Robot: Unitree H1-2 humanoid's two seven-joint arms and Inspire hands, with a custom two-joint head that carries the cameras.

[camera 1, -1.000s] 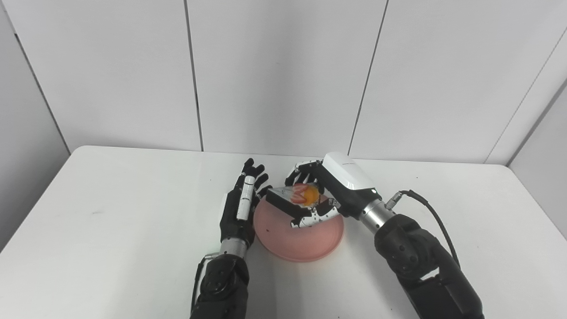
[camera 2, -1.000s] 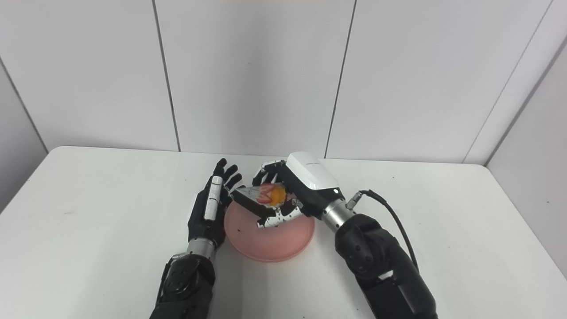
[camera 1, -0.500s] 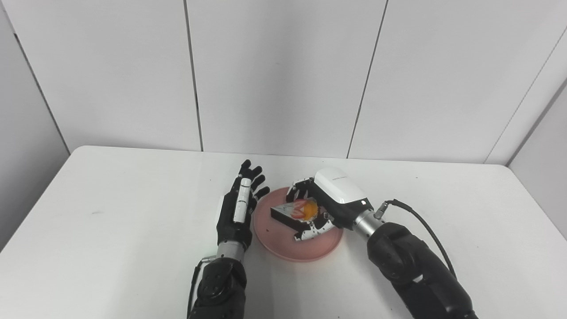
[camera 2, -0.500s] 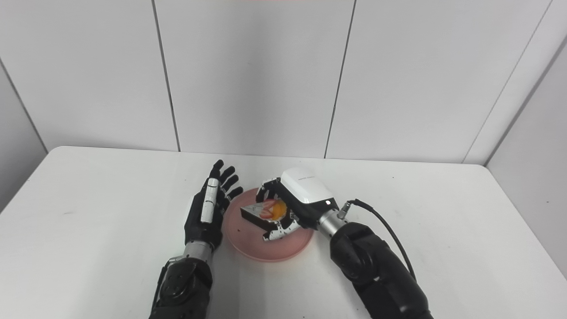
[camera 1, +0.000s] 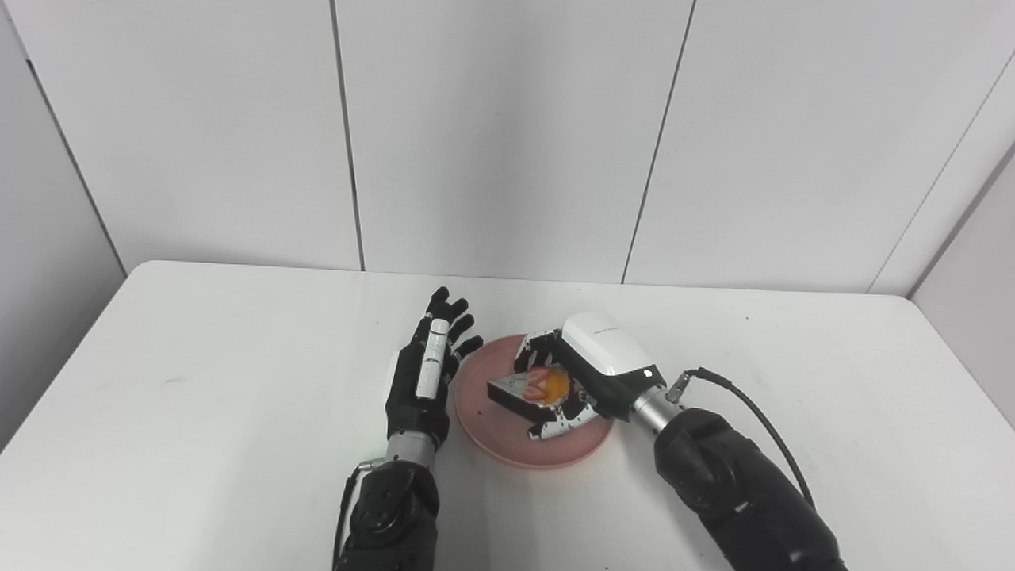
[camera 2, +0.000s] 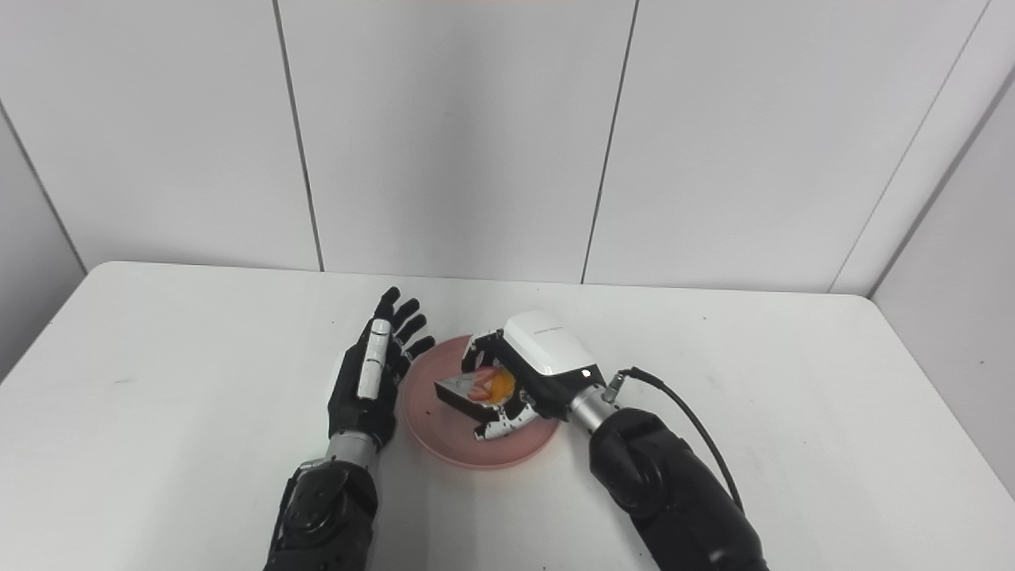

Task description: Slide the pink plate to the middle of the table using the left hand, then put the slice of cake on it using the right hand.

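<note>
right hand [camera 1: 591, 381] — clasping cake slice [camera 1: 530, 388] over pink plate [camera 1: 507, 444] | left hand [camera 1: 424, 373] — fingers spread, empty, beside plate

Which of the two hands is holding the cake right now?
The right hand, white-backed, is closed around the cake slice over the pink plate. The left hand stands empty beside the plate's left rim, fingers spread.

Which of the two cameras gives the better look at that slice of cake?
Neither by much. The left eye view shows the slice of cake slightly larger in the right hand, over the pink plate. The right eye view shows the same.
</note>
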